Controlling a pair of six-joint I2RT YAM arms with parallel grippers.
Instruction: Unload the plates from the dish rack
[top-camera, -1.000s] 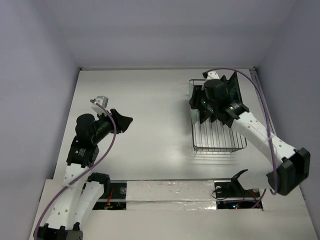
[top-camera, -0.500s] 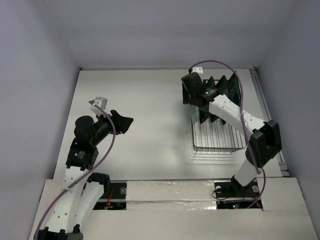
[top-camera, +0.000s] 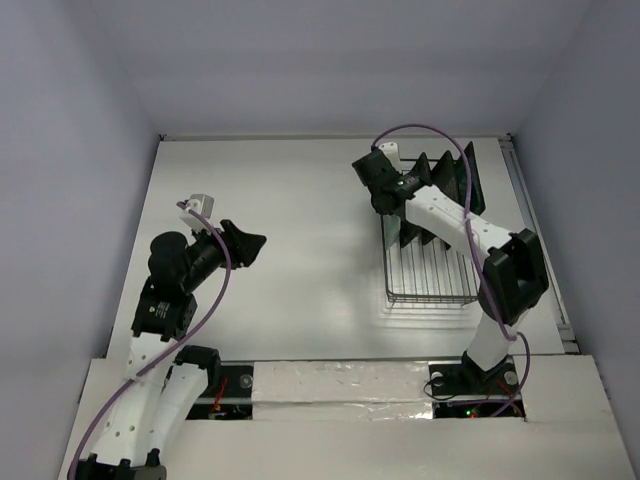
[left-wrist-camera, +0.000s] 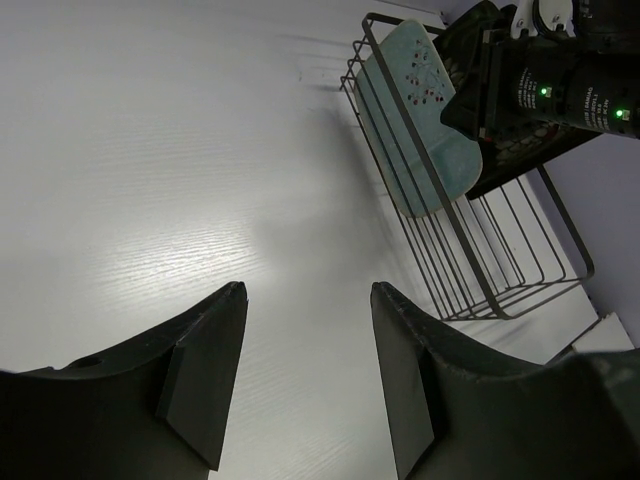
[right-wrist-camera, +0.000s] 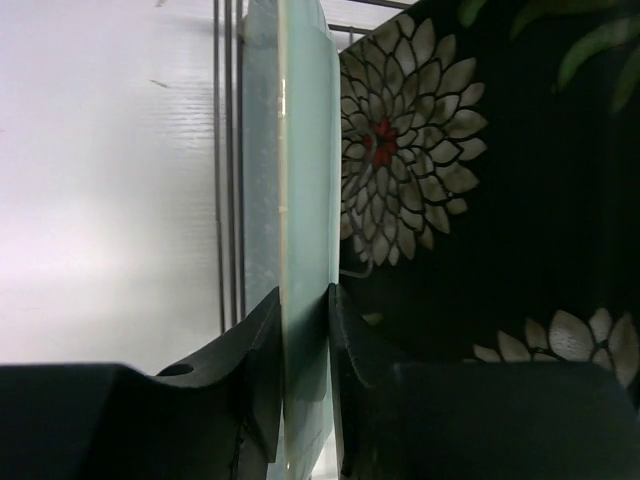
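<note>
From the overhead view the dish rack (top-camera: 432, 272) sits on the right half of the white table (top-camera: 290, 220), with its plates standing on edge in the end of the rack toward the top of the frame; the end toward the bottom shows only bare wire bars. My right arm reaches across to the rack's upper left corner, and the right gripper (right-wrist-camera: 303, 300) is down on the pale mint green plate (right-wrist-camera: 300, 150). In the right wrist view that plate runs edge-on up the middle of the frame, with one dark finger (right-wrist-camera: 262, 340) pressed to its left face and the other to its right, so the fingers are pinching the plate's rim. The plate is still inside the rack, since thin grey wires run just beside it on the left. Immediately to its right stands a black plate (right-wrist-camera: 450, 150) with white flowers, one with a red centre; more dark plates stand behind it, though from above I cannot make out their patterns. The left gripper (left-wrist-camera: 308, 300) hovers over open table on the left side of the overhead frame, well apart from the rack; its fingers are spread with nothing between them. The left wrist camera looks across at the rack in its upper right, showing the mint plate leaning against the nearest wires.
</note>
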